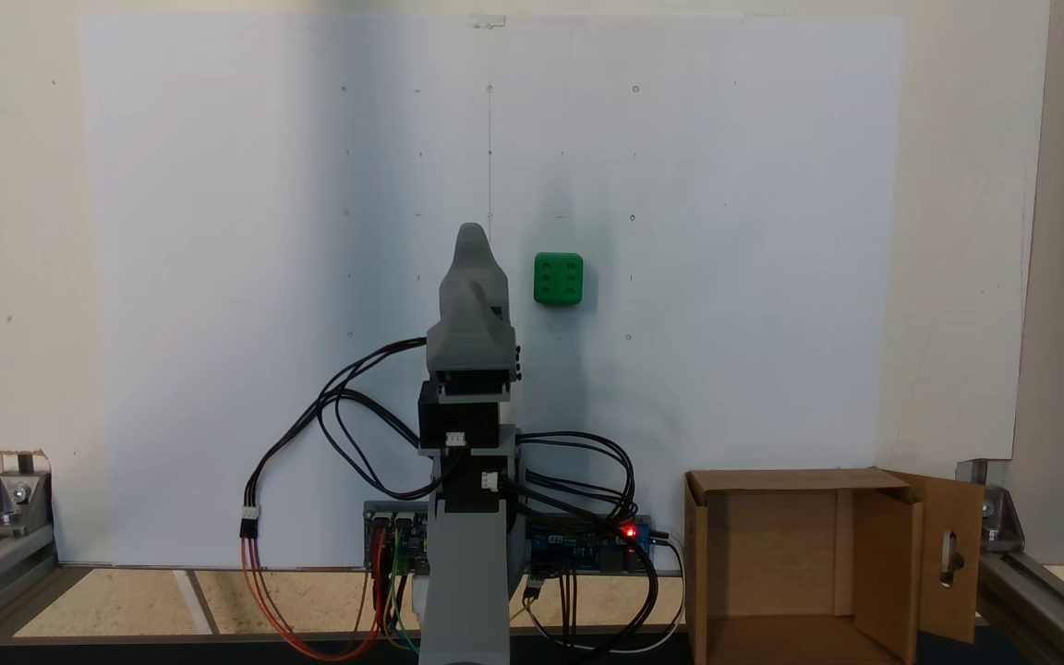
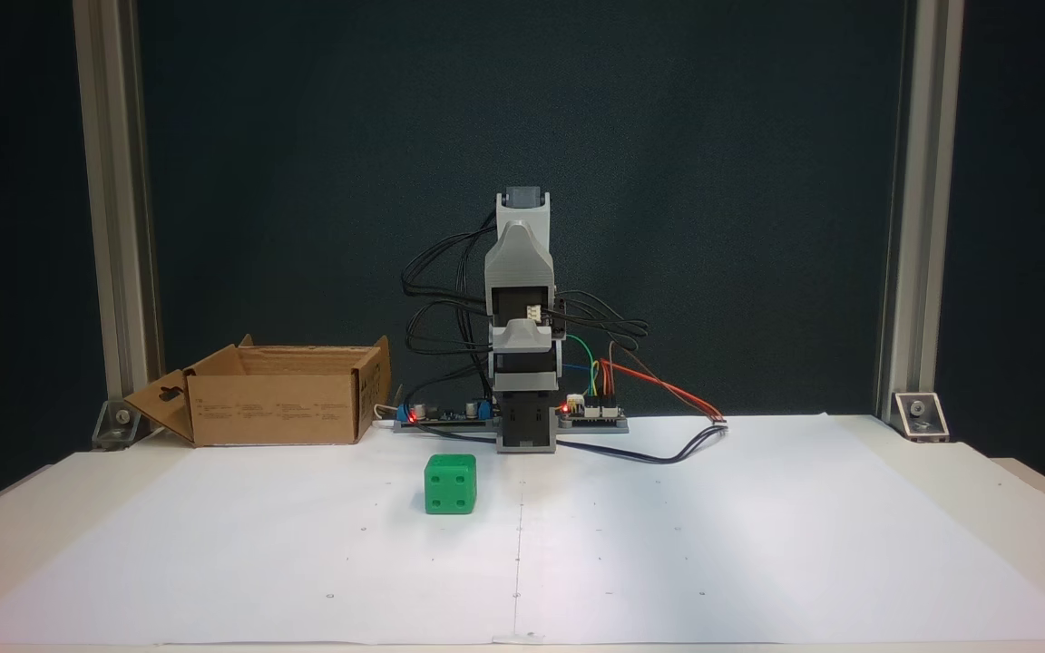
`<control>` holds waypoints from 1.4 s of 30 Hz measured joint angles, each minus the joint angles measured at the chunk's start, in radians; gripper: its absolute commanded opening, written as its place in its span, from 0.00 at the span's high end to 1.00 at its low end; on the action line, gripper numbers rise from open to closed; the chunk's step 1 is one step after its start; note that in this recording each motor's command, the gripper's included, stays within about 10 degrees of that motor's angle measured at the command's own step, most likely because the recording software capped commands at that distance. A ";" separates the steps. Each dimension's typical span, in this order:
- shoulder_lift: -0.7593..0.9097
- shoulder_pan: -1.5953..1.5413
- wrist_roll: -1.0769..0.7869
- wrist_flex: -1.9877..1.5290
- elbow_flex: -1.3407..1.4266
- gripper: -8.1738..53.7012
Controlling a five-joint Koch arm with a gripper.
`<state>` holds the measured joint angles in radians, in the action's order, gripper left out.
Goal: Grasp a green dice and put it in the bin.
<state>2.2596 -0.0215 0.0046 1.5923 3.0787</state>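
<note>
The green dice (image 1: 558, 278) sits on the white paper (image 1: 218, 277) on the counter, just beside the folded-up arm (image 1: 472, 388). Its top face shows six dots. The fingers (image 1: 471, 242) hold nothing, and I cannot tell if they are open or closed. The bin (image 1: 786, 563) stands open at the counter's edge, well apart from the dice (image 2: 450, 483).

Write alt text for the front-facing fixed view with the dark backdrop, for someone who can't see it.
A green dice sits on a white paper-covered table, just in front of a folded-up grey Koch arm and apart from it. An open cardboard box stands at the back left beside the arm's circuit boards, against a dark backdrop.
</note>
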 measured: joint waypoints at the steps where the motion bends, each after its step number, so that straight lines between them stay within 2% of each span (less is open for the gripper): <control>1: 0.000 0.020 0.000 -0.023 0.000 0.15; 5: 0.000 0.098 0.000 -0.169 0.000 0.15; 33: 0.000 0.098 0.000 -0.169 0.000 0.15; 42: 0.000 0.098 0.000 -0.169 0.000 0.12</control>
<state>2.2596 0.0767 0.0046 1.4235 3.0787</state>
